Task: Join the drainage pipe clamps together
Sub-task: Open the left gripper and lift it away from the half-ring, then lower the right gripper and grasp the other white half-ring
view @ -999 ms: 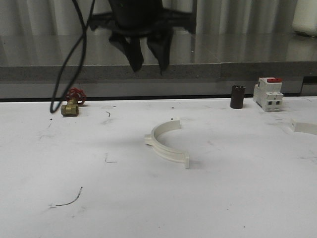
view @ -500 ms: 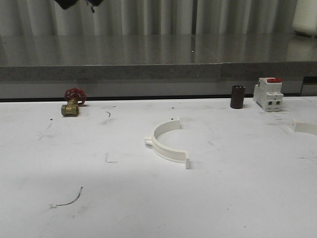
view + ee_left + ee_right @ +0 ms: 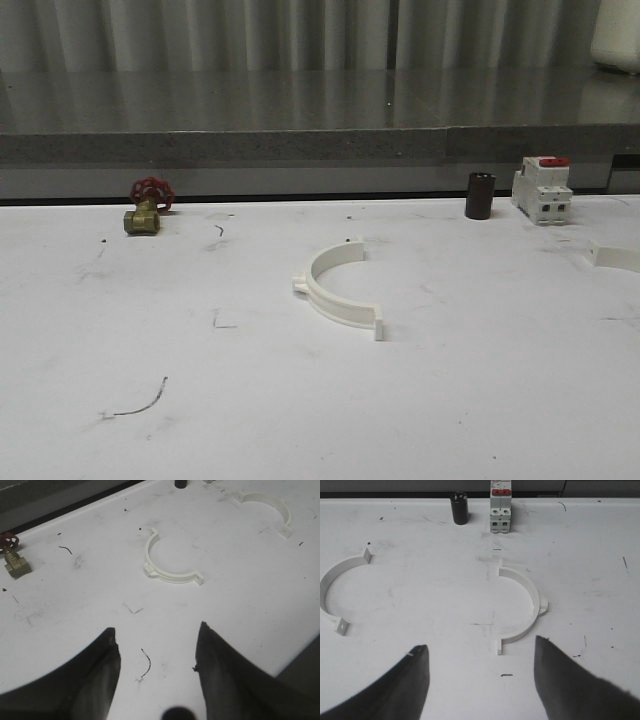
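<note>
Currently both grippers hang above the white table with their fingers spread apart and nothing between them. Seen from the left wrist, the left gripper is well short of the nearer clamp half, which lies flat at about 12 o'clock from the fingertips, while the second clamp half lies farther out at about 1 o'clock, well apart from the first. Seen from the right wrist, the right gripper faces that second half at roughly 12 to 1 o'clock, with the other arc off at 10 o'clock. Two white half-rings are counted, unjoined, their open sides facing each other across bare table. In the front view the nearer half sits near the table's middle and the second is cut by the frame edge at 3 o'clock. One brass valve with a red handle, one dark cylinder and one red-topped switch stand along the far edge.
</note>
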